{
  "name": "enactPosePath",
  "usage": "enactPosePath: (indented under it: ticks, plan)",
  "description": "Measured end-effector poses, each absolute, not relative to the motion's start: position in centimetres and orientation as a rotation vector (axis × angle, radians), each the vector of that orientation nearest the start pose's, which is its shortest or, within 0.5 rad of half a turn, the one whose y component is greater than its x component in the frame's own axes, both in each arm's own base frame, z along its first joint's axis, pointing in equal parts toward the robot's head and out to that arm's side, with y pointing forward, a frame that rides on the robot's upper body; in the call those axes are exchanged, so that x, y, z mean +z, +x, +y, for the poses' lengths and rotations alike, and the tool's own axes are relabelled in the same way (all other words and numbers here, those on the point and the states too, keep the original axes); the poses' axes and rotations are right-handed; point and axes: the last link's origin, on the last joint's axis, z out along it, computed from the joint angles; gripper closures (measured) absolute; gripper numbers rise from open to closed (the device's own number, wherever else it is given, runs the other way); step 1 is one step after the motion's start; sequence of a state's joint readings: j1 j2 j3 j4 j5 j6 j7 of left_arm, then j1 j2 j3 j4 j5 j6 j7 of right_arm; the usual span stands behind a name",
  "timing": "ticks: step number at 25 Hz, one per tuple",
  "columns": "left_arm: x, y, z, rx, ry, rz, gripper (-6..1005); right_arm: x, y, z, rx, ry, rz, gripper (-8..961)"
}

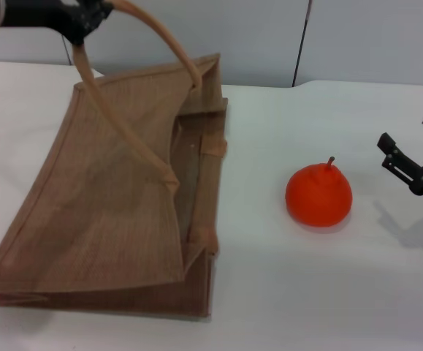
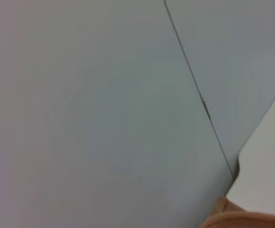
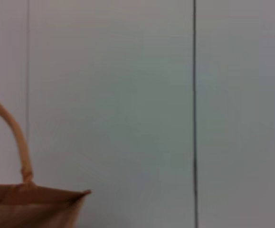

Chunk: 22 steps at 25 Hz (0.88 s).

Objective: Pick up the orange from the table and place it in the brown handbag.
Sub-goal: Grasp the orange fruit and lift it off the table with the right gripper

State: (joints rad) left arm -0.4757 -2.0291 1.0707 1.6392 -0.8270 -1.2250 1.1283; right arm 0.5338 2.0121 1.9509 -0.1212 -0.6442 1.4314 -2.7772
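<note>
On the white surface (image 1: 284,292), right of centre, the orange (image 1: 318,194) sits untouched with its short stem up, well apart from the brown handbag (image 1: 116,212), which takes up the left half of the scene. The left gripper (image 1: 87,18) is raised at the far left and grips one looped handle (image 1: 160,40) of the bag with closed fingers, lifting that side so the bag tilts and its mouth gapes toward the right, facing the fruit. The second handle (image 1: 116,121) lies across the tilted side panel. The right gripper (image 1: 416,157) hovers near the right edge, just right of the orange and not touching it, its dark fingers spread open and empty. The right wrist view shows only the far wall, a corner of the bag and a handle loop; the left wrist view shows wall and a scrap of tan fabric. As a judgement, the task is at an early stage: the bag looks prepared to receive, but the pick has not yet happened. What is left is closing on the orange, lifting it, carrying it left to the bag's mouth and releasing it inside.
</note>
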Motion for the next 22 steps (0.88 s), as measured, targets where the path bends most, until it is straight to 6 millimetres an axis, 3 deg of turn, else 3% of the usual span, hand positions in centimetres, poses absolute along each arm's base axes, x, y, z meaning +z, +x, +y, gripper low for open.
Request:
enactPosePath:
  ticks: [22]
  plan:
    - [14.5, -12.5, 38.4, -0.078, -2.244, -0.095, 868, -3.6, 30.2, 31.3, 0.842, -2.23, 0.459, 59]
